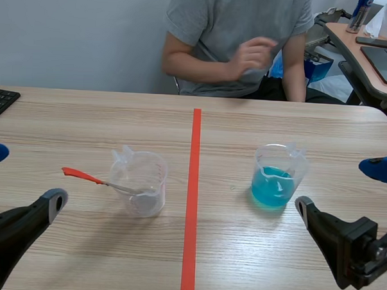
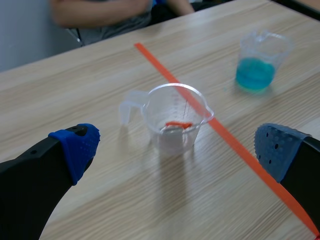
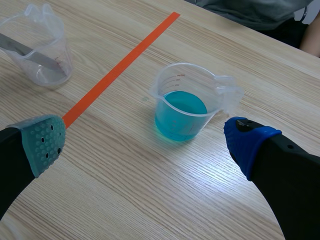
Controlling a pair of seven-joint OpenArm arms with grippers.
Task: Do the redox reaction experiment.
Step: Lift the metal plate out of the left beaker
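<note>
Both claws are wide open with nothing in them. The left claw (image 1: 25,175) hangs over the tabletop (image 1: 85,121), with the clear measuring cup (image 1: 140,184) at its 3 o'clock, just 9 o'clock-side of the orange-red tape line (image 1: 192,203). A spatula (image 1: 99,179) leans in that cup, its orange-red handle poking out toward 9 o'clock. The right claw (image 1: 338,186) has the cup of blue liquid (image 1: 277,177) at its 9 o'clock, on the 3 o'clock side of the line. A person (image 1: 237,38) sits across at 12 o'clock with one hand (image 1: 252,57) raised.
</note>
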